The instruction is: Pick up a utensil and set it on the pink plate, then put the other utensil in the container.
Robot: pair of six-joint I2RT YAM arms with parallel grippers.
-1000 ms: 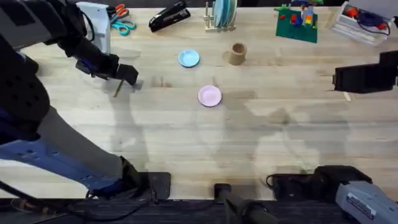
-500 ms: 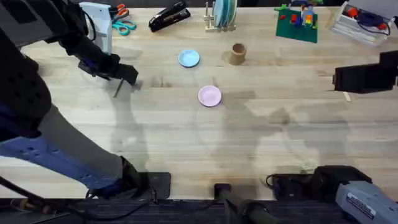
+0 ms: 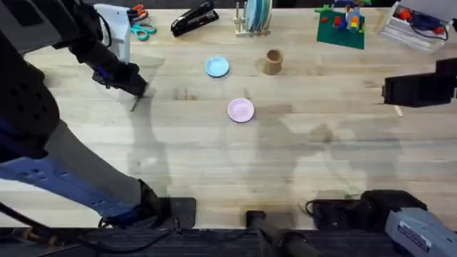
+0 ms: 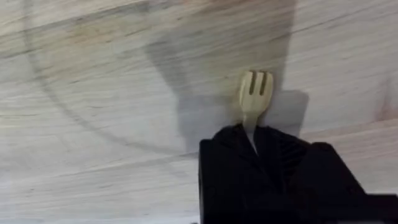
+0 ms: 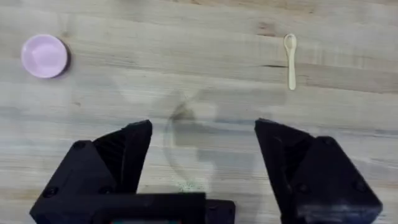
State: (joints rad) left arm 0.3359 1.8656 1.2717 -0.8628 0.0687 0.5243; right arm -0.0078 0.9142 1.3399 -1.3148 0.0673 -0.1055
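Left arm reaches far out over the table's left side; left gripper [image 3: 136, 87] points down, clenched on the fork [image 4: 254, 99], tines protruding past the fingers, above the wood. Right gripper [image 5: 202, 158] hangs released over bare table. Pink plate [image 3: 240, 110] mid-table; stick utensil [image 5: 290, 60] lies flat at right.

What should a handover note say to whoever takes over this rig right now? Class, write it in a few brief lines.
Left tool: shut on the wooden fork, at the table's left.
Right tool: open, holding nothing, above the table.
Pink plate: bare, mid-table.
Wooden spoon: lying on the table, untouched.
Tan cup: beyond the plate.
Done: fork gripped.
Left: fork onto plate, spoon into cup.
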